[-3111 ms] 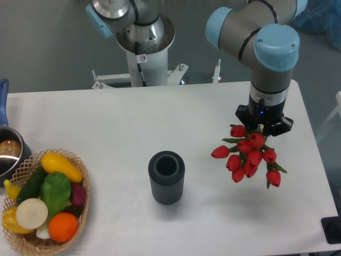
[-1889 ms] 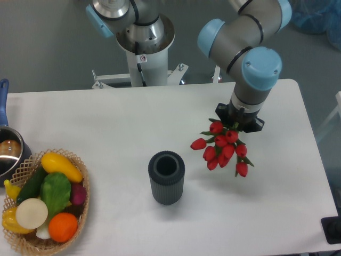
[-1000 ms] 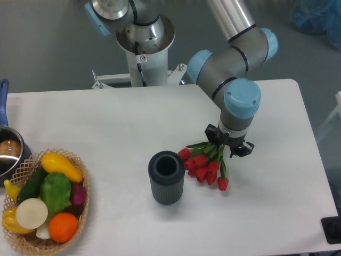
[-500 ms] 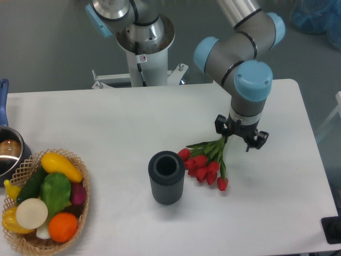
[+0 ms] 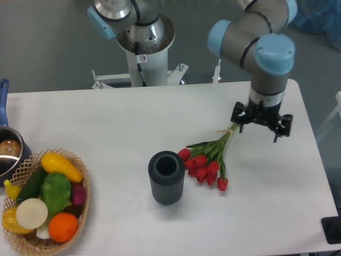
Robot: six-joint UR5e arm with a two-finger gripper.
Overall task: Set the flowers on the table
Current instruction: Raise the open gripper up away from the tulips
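Claw (image 5: 261,126) spread wide, holding nothing, hovering above the desk (image 5: 106,122) just beside the stem tips. Flowers (image 5: 208,160) lie flat on the desk at about 7 o'clock from the claw; long axis diagonal, stems toward 1 o'clock, red buds toward 7 o'clock. Buds sit just beside the dark ribbed vase (image 5: 166,177), at its 3 o'clock.

Grey-and-blue arm at upper right, wrist pointing down; black two-finger gripper (image 5: 261,121) spread wide, holding nothing.
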